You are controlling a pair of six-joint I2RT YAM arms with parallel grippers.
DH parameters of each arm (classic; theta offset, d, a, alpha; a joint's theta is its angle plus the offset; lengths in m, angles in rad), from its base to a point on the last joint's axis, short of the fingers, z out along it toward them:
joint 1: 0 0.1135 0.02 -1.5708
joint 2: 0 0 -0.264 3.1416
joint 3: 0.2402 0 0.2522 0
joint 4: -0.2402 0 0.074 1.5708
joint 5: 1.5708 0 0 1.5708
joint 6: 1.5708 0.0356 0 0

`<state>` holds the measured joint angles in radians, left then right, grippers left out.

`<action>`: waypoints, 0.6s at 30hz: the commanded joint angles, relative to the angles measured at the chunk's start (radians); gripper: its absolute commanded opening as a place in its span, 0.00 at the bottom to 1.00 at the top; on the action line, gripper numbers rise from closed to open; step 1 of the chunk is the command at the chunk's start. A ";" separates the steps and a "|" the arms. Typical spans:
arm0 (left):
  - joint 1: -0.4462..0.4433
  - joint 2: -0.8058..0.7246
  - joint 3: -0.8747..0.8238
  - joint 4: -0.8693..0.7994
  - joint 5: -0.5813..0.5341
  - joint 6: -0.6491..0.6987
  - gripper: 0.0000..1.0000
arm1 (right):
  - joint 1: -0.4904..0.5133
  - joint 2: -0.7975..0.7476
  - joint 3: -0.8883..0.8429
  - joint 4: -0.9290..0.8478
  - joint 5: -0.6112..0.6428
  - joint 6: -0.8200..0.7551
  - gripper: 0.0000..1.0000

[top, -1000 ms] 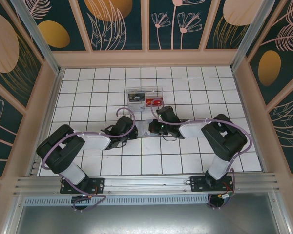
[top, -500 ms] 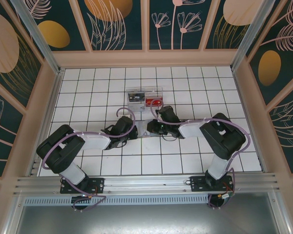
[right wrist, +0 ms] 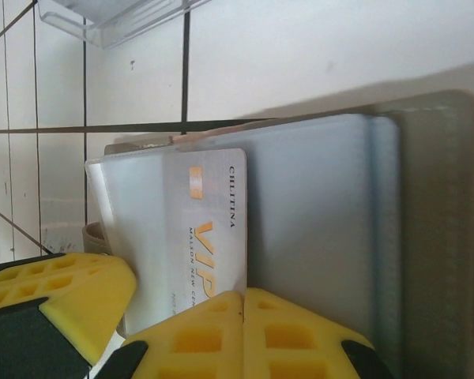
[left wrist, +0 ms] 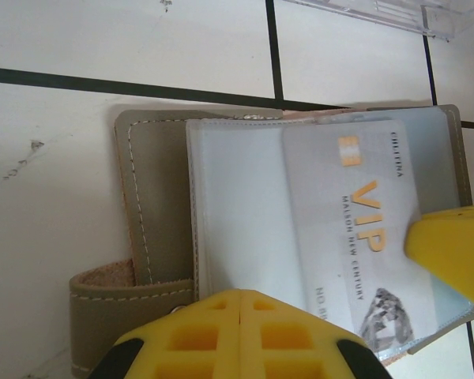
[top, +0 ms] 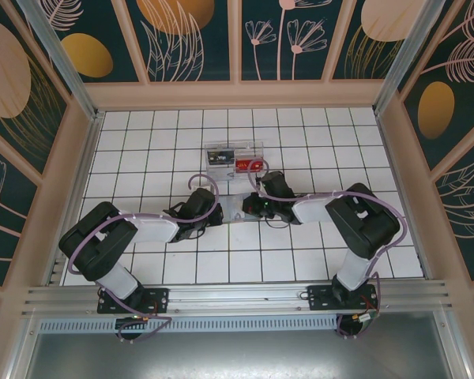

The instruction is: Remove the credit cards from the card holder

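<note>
Card holder [left wrist: 154,197] open on white-tiled table [top: 142,134] | leaf-patterned walls [top: 300,39] | left gripper [left wrist: 241,308], right gripper [right wrist: 242,309] closed, hold unclear

The left arm [top: 154,229] and right arm [top: 312,209] have black joint housings, white link covers and purple cables [top: 214,192] behind the wrists, with yellow waffle-grid fingers [left wrist: 213,335].

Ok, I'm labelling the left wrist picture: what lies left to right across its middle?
Bare tile → card holder's grey flap → clear sleeve → VIP credit card → right gripper's yellow finger.
</note>
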<state>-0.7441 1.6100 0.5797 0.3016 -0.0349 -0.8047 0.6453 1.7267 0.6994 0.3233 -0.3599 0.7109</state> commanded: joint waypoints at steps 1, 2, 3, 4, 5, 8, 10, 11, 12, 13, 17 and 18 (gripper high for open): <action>0.005 -0.002 0.004 -0.054 -0.009 0.009 0.07 | -0.033 -0.050 -0.044 -0.013 0.019 -0.031 0.00; 0.005 -0.002 0.005 -0.056 -0.010 0.009 0.07 | -0.040 -0.063 -0.054 -0.015 0.020 -0.034 0.00; 0.004 -0.003 0.005 -0.055 -0.008 0.009 0.07 | -0.045 -0.076 -0.062 -0.017 0.021 -0.038 0.00; 0.004 -0.005 0.006 -0.056 -0.008 0.009 0.07 | -0.051 -0.091 -0.070 -0.020 0.021 -0.044 0.00; 0.004 -0.007 0.007 -0.059 -0.008 0.009 0.07 | -0.056 -0.107 -0.075 -0.025 0.021 -0.051 0.00; 0.004 -0.025 0.015 -0.068 0.009 0.010 0.08 | -0.062 -0.160 -0.077 -0.045 0.023 -0.074 0.00; 0.004 -0.051 0.023 -0.077 0.015 0.011 0.09 | -0.062 -0.197 -0.070 -0.067 0.042 -0.094 0.00; 0.004 -0.065 0.031 -0.092 0.013 0.014 0.10 | -0.061 -0.216 -0.063 -0.081 0.055 -0.106 0.00; 0.004 -0.080 0.039 -0.104 0.008 0.018 0.10 | -0.062 -0.232 -0.056 -0.094 0.067 -0.117 0.00; 0.004 -0.097 0.046 -0.119 0.003 0.020 0.11 | -0.062 -0.249 -0.047 -0.108 0.081 -0.130 0.00; 0.004 -0.188 0.050 -0.161 -0.023 0.020 0.31 | -0.050 -0.300 -0.003 -0.170 0.146 -0.208 0.00; 0.005 -0.218 0.043 -0.165 -0.032 0.013 0.44 | -0.042 -0.309 0.013 -0.187 0.178 -0.238 0.00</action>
<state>-0.7441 1.4590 0.6044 0.1841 -0.0391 -0.7868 0.5915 1.4597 0.6621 0.1982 -0.2684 0.5640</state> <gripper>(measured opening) 0.371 0.050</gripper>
